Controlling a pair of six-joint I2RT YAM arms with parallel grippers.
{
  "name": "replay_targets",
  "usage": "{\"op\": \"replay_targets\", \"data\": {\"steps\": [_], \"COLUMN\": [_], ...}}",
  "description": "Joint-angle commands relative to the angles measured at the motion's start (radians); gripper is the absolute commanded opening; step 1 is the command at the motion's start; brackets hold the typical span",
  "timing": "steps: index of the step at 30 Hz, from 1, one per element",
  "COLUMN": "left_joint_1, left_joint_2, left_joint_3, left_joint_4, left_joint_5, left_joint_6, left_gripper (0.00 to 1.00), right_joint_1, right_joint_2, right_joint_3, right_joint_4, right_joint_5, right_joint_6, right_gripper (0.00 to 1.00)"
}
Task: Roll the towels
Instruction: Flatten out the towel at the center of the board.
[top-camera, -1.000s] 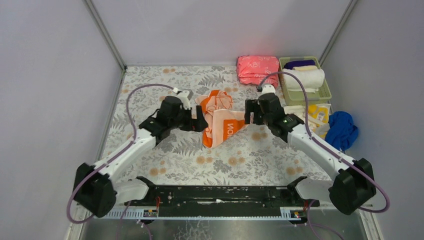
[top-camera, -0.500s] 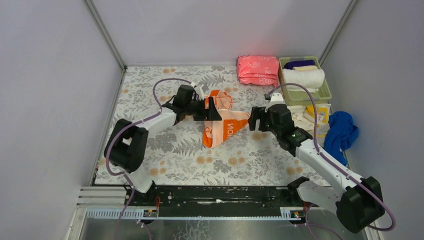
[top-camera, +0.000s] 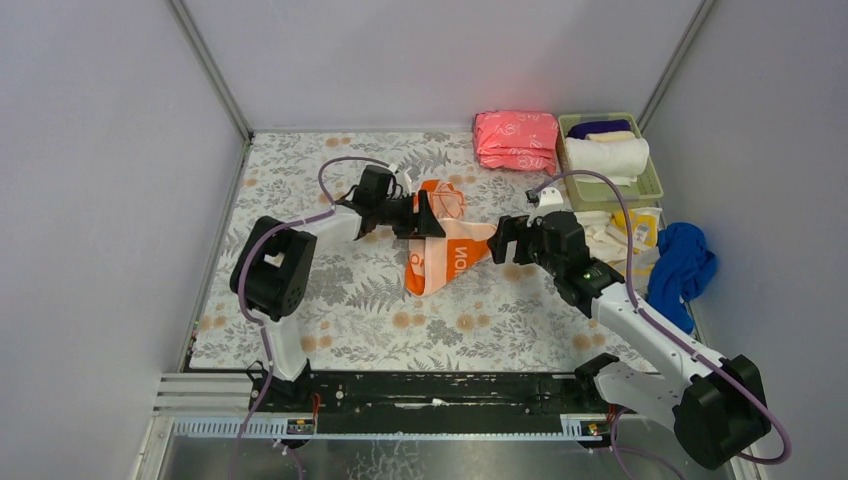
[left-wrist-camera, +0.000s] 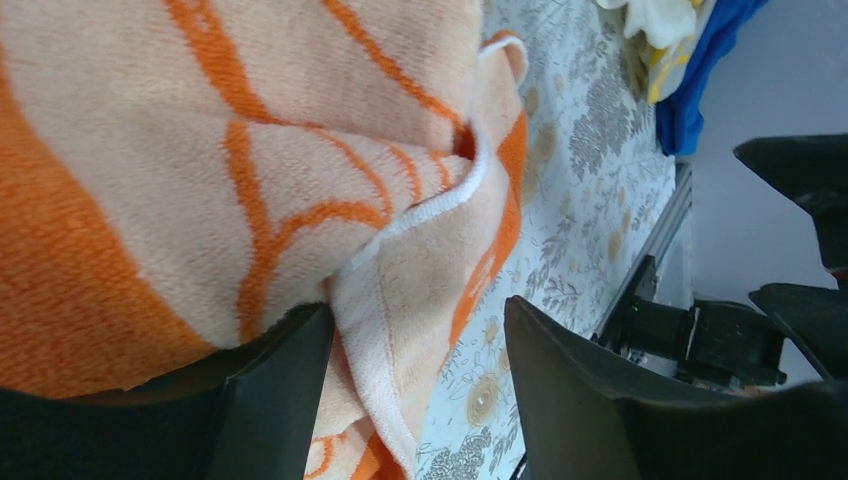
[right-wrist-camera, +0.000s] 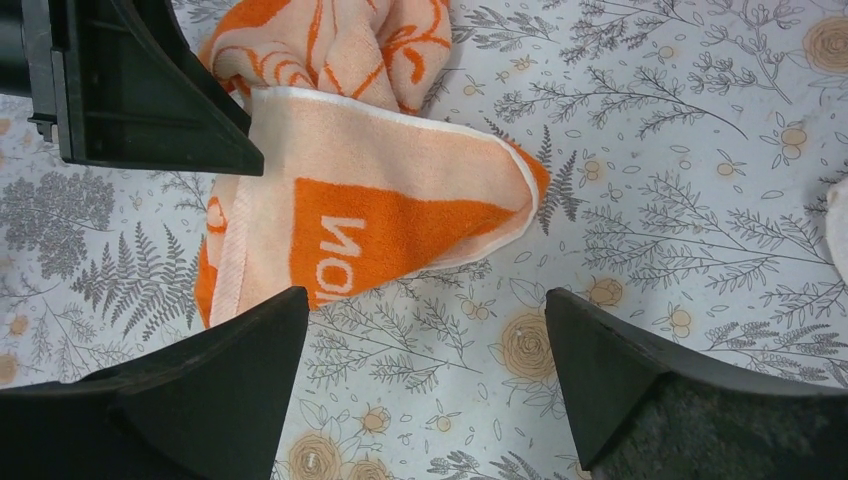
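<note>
The orange towel (top-camera: 450, 250) with white pattern lies crumpled mid-table, one folded corner pointing right. My left gripper (top-camera: 424, 215) reaches in from the left at its upper part. In the left wrist view a folded white-hemmed edge of the orange towel (left-wrist-camera: 200, 150) sits between the fingers of my left gripper (left-wrist-camera: 415, 340), against the left finger, and the jaws stand apart. My right gripper (top-camera: 505, 240) hovers open just right of the corner. The right wrist view has my right gripper (right-wrist-camera: 425, 320) over bare cloth below the orange towel (right-wrist-camera: 380, 200). More towels lie at the right: blue (top-camera: 683, 262), yellow (top-camera: 640, 225), cream (top-camera: 598, 232).
A folded pink stack (top-camera: 516, 140) sits at the back, beside a green tray (top-camera: 655, 185) holding rolled white cloth. Grey walls close in the left, back and right sides. The flowered tablecloth (top-camera: 330, 320) covers the table. The left gripper's black body (right-wrist-camera: 130, 90) shows in the right wrist view.
The left gripper has moved right onto the towel's upper part, its jaws narrowing and its elbow swinging up. The right gripper has barely moved.
</note>
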Motion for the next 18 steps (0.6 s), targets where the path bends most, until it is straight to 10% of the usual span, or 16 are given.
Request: {"op": "replay_targets", "data": {"steps": [1, 18], "left_joint_1": [-0.007, -0.064], "left_joint_2": [-0.036, -0.015], "left_joint_3": [-0.008, 0.004], "left_joint_4": [0.117, 0.148], "left_joint_5": [0.097, 0.113], "left_joint_6": [-0.041, -0.063], "left_gripper": [0.59, 0.27], "right_joint_1": [-0.006, -0.006], "right_joint_2": [-0.002, 0.011], "right_joint_3": [-0.004, -0.013], "right_joint_4": [0.08, 0.11], "right_joint_5": [-0.023, -0.032], "right_joint_6": [-0.003, 0.01], "right_gripper": [0.96, 0.99]}}
